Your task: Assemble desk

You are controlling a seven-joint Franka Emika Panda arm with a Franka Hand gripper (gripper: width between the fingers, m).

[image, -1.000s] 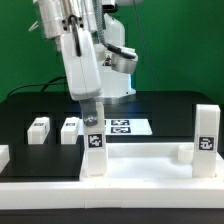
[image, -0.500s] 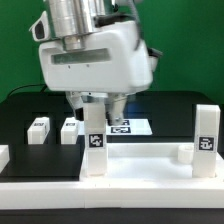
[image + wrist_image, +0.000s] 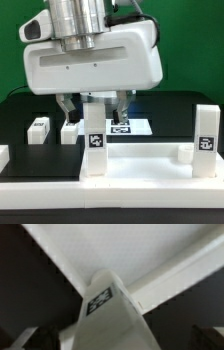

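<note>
Nearest, the desk top lies flat across the foreground. The left leg stands upright at its corner on the exterior view's left, and the right leg stands upright at the corner on the exterior view's right; each shows a tag. The gripper hangs directly above the left leg, fingers spread wide to either side of the post top and clear of it. Behind, one loose leg and another loose leg lie on the black table, with the marker board beyond
</note>
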